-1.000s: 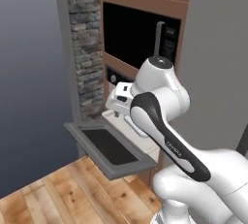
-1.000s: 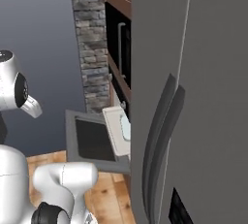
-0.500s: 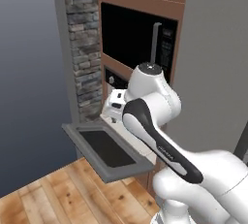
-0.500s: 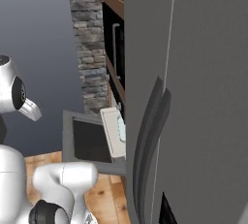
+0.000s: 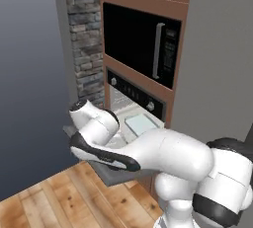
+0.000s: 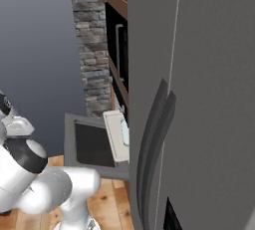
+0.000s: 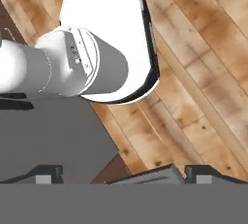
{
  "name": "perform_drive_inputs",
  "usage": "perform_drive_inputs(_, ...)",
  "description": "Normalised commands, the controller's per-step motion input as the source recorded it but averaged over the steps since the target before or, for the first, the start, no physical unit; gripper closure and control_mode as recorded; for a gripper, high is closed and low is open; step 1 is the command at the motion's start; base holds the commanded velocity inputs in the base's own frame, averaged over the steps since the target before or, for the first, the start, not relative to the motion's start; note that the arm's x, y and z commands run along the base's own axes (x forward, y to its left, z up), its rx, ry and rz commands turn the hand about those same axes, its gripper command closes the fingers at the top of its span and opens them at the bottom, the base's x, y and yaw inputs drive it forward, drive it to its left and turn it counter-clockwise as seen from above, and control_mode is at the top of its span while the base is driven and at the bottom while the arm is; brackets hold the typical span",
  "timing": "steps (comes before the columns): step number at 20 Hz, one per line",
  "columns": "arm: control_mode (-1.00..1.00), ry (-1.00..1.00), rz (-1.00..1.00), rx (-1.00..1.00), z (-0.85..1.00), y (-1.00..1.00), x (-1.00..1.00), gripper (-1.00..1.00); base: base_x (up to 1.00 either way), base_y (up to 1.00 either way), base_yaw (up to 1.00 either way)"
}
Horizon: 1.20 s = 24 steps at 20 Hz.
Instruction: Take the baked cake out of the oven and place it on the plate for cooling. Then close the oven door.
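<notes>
Inside the oven (image 5: pixel 133 108) we cannot make out the cake; a pale tray (image 5: pixel 142 123) sits on the rack above the dropped door (image 6: pixel 92 144). Our jaws (image 7: pixel 121 174) stand wide apart, empty, aimed down at the wooden floor (image 7: pixel 203 87), well away from the cavity.

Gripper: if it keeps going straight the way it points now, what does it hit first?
Likely the robot's own white arm, then the wooden floor. The open gripper points downward, fingertips wide apart, with a grey panel edge, probably the oven door, beside it. Depth is unclear.
</notes>
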Motion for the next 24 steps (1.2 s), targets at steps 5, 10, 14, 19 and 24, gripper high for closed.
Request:
perform_drive_inputs(5, -1.00, 0.52, 0.17, -0.82, -0.78, 0.79, 0.54, -1.00, 0.00, 0.00, 0.00)
perform_drive_inputs(10, -1.00, 0.43, 0.32, -0.77, -0.95, 0.09, 0.56, -1.00, 0.00, 0.00, 0.00)
perform_drive_inputs(14, -1.00, 0.18, 0.32, -0.66, -1.00, 0.29, 0.39, -1.00, 0.00, 0.00, 0.00)
perform_drive_inputs(19, -1.00, 0.02, 0.15, -0.42, -0.65, 0.38, 0.27, -1.00, 0.00, 0.00, 0.00)
perform_drive_inputs(24, -1.00, 0.11, 0.03, -0.21, -0.93, 0.00, 0.74, -1.00, 0.00, 0.00, 0.00)
